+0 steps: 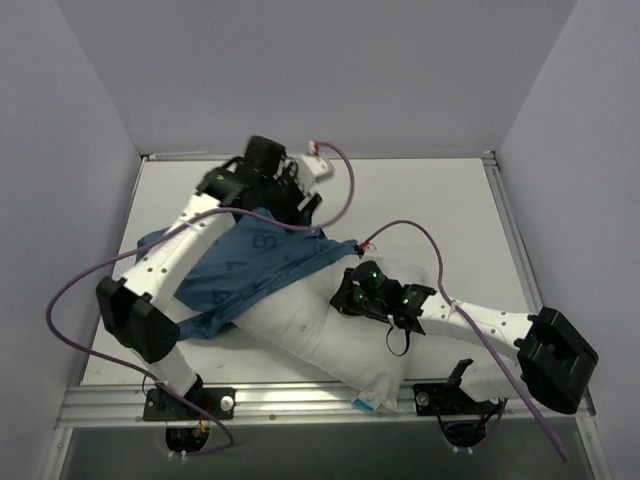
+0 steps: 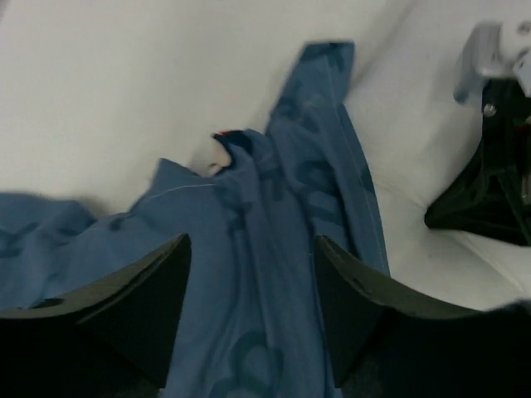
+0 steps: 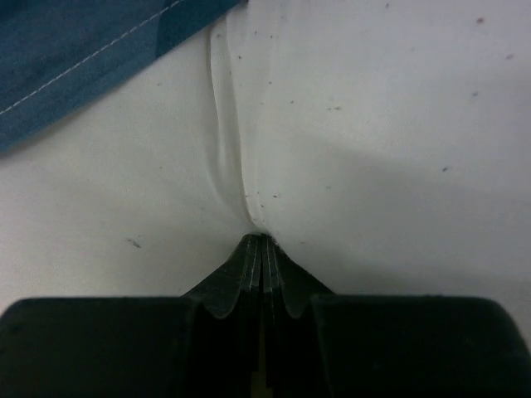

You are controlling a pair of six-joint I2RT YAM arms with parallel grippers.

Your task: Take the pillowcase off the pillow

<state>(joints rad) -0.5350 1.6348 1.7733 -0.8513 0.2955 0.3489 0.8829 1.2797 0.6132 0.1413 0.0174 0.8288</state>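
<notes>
The dark blue printed pillowcase (image 1: 250,268) lies bunched on the left half of the table and still covers the far left end of the white pillow (image 1: 345,345). The pillow runs diagonally to the near edge, where its small blue tag (image 1: 365,403) shows. My left gripper (image 1: 300,205) hovers open over the far end of the pillowcase (image 2: 249,191), its jaws (image 2: 250,249) wide apart above the folds. My right gripper (image 1: 347,295) is shut on a pinch of bare pillow fabric (image 3: 348,149), just beside the pillowcase's stitched edge (image 3: 75,58).
The white table (image 1: 430,200) is walled by lilac panels on the left, back and right. A metal rail (image 1: 300,400) runs along the near edge. My right gripper's black body (image 2: 489,191) shows at the right of the left wrist view. Purple cables loop over both arms.
</notes>
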